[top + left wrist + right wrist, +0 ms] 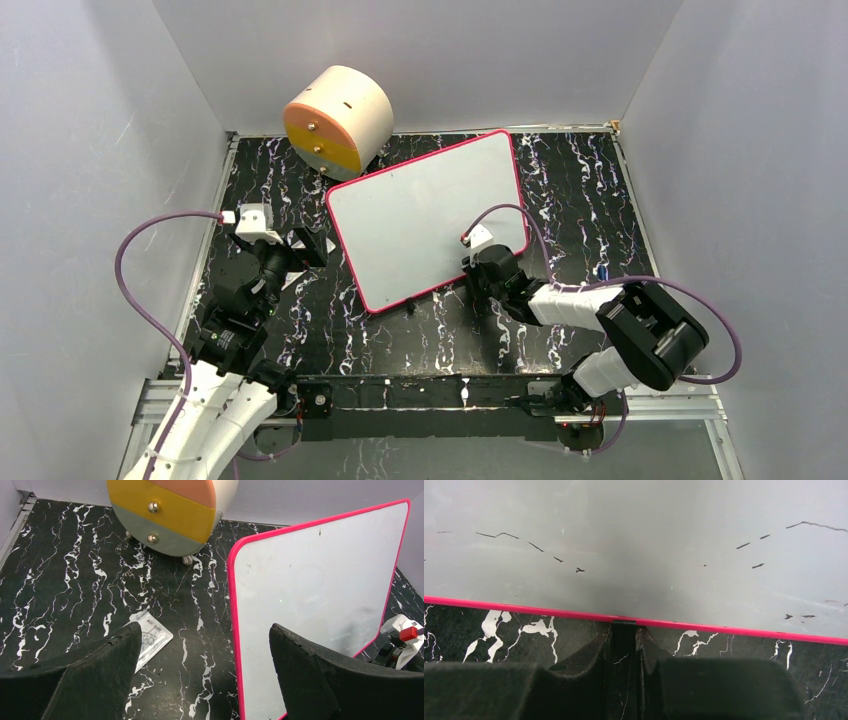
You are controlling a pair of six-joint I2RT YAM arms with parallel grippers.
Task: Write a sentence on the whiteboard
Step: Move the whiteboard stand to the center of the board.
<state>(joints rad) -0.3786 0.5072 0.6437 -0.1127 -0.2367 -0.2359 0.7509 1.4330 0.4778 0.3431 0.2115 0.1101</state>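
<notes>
Black white-veined marble bench (440,330): big flat whiteboard (425,215) w/ pink-red border lies skewed mid-bench. L tool (203,635) gapes wide, empty, just off its left edge. R tool (624,630) pinched shut at board's near edge; looks to be gripping it.

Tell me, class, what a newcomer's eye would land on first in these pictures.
The whiteboard, pink-rimmed and bare but for faint specks, fills the middle of the black marbled table. The right claw is at the board's near edge. Behind it, at the far left, stands a round cream drawer unit with orange and yellow fronts.
</notes>
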